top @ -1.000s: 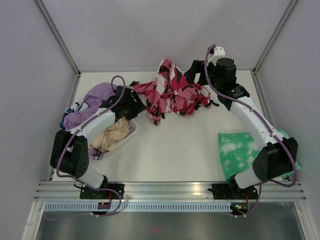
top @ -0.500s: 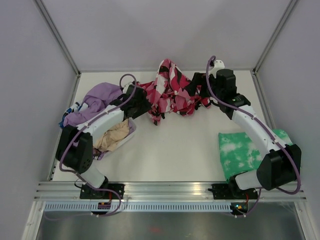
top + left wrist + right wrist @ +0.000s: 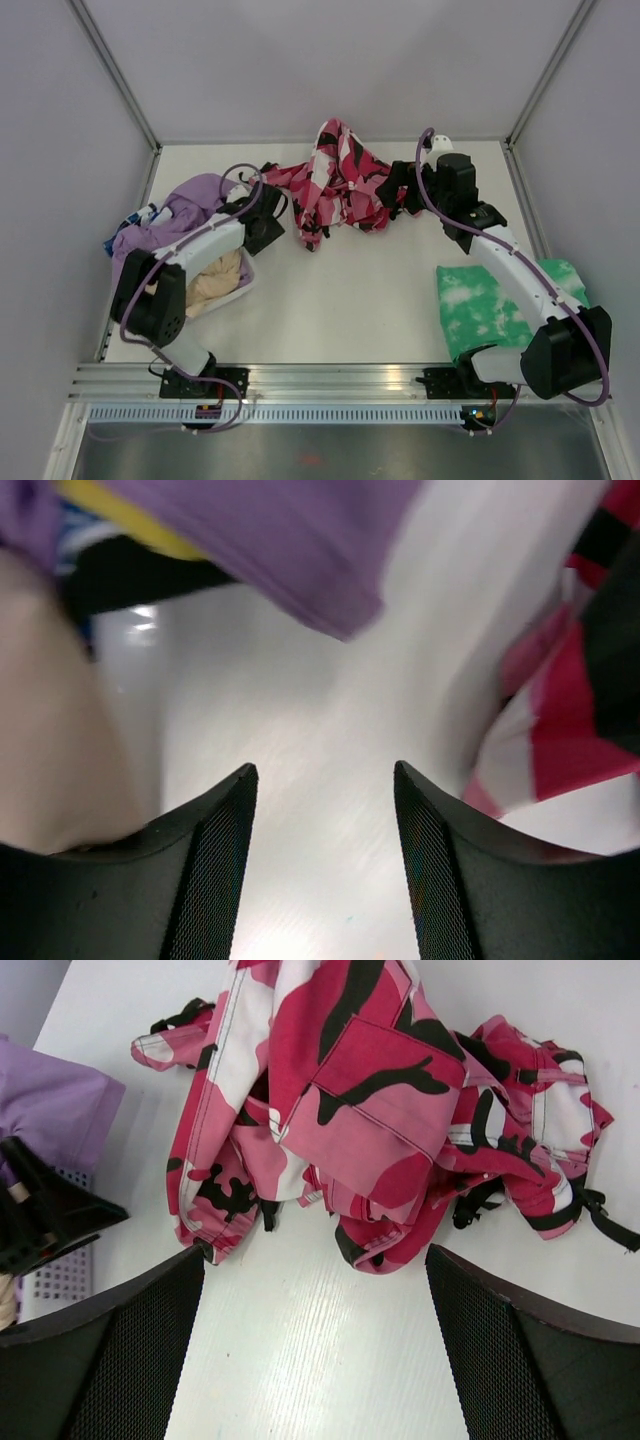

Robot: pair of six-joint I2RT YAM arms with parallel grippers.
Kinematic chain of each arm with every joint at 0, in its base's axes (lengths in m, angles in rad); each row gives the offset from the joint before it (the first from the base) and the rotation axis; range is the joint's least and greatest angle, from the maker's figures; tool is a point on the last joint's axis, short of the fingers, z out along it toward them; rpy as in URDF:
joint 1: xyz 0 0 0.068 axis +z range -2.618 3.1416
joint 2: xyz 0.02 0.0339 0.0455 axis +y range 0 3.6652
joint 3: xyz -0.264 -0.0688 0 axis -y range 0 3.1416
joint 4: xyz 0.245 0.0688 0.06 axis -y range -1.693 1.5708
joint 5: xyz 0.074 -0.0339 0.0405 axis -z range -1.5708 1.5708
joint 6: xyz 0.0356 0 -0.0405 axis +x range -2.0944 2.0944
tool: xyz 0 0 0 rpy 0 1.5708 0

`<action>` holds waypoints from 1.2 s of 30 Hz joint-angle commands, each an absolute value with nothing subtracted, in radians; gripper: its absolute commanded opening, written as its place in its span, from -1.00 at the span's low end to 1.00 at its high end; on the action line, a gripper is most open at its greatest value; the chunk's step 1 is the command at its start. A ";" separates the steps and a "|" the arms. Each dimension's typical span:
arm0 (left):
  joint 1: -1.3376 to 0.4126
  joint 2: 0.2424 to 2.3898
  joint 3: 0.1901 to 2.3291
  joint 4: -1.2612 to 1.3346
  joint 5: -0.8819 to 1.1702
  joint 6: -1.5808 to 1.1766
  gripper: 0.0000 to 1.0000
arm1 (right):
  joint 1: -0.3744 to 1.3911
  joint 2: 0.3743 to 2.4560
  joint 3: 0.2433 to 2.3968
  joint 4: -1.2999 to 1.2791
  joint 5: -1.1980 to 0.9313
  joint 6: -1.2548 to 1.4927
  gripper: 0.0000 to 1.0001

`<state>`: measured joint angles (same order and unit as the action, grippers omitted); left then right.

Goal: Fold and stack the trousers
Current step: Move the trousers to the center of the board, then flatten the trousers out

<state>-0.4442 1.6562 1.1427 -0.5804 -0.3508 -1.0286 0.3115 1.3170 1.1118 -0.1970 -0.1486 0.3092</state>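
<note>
The pink, red, white and black camouflage trousers (image 3: 335, 185) lie crumpled in a heap at the back middle of the table. They also show in the right wrist view (image 3: 370, 1090) and at the right edge of the left wrist view (image 3: 590, 700). My left gripper (image 3: 266, 218) is open and empty, low over bare table (image 3: 324, 770), just left of the heap and not touching it. My right gripper (image 3: 398, 192) is open wide and empty. It hovers at the heap's right side, with its fingertips over the cloth.
A lilac garment (image 3: 190, 195) lies at the back left and hangs into the left wrist view (image 3: 290, 540). A beige garment (image 3: 215, 275) sits in a small basket (image 3: 243, 272) under my left arm. A folded green-and-white tie-dye garment (image 3: 480, 305) lies at the right. Walls close in three sides.
My right gripper has come forward and down to the heap's right edge. My left gripper reached toward the heap, then drew back to the near left. The lilac pile shifted left.
</note>
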 commanded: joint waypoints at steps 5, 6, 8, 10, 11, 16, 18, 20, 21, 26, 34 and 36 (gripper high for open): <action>-0.290 1.338 0.910 -0.749 -0.482 -1.193 0.25 | 0.314 1.308 1.085 -0.160 -0.178 0.330 0.96; -0.272 1.315 0.893 -0.750 -0.486 -1.192 0.25 | 0.313 1.313 1.085 -0.160 -0.181 0.330 0.96; -0.229 1.267 0.865 -0.746 -0.483 -1.148 0.23 | 0.313 1.316 1.085 -0.160 -0.183 0.330 0.96; -0.219 1.243 0.867 -0.709 -0.434 -1.059 0.19 | 0.314 1.315 1.083 -0.161 -0.181 0.331 0.96; -0.218 1.212 0.871 -0.625 -0.393 -0.916 0.07 | 0.313 1.313 1.081 -0.163 -0.179 0.330 0.96; -0.232 1.075 0.932 -0.458 -0.092 -0.583 -0.07 | 0.314 1.309 1.072 -0.178 -0.173 0.327 0.96; -0.233 1.072 1.023 -0.555 -0.164 -0.484 -0.01 | 0.313 1.305 1.065 -0.179 -0.172 0.328 0.96; -0.233 1.092 1.078 -0.626 -0.227 -0.377 0.02 | 0.314 1.307 1.062 -0.179 -0.173 0.330 0.96; -0.233 1.106 1.116 -0.690 -0.303 -0.352 0.03 | 0.313 1.308 1.060 -0.179 -0.176 0.328 0.96; -0.204 1.210 1.138 -0.811 -0.387 -0.264 0.02 | 0.313 1.315 1.062 -0.187 -0.175 0.322 0.96; -0.123 1.230 1.028 -0.813 -0.351 -0.307 -0.03 | 0.314 1.322 1.062 -0.195 -0.164 0.311 0.96; -0.092 1.232 1.005 -0.802 -0.350 -0.298 -0.03 | 0.313 1.327 1.062 -0.195 -0.167 0.311 0.96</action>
<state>-0.1368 1.2469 1.0271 -0.8009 -0.3313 -0.3420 0.3115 1.3190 1.0660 -0.2001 -0.1638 0.3180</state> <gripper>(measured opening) 0.487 0.979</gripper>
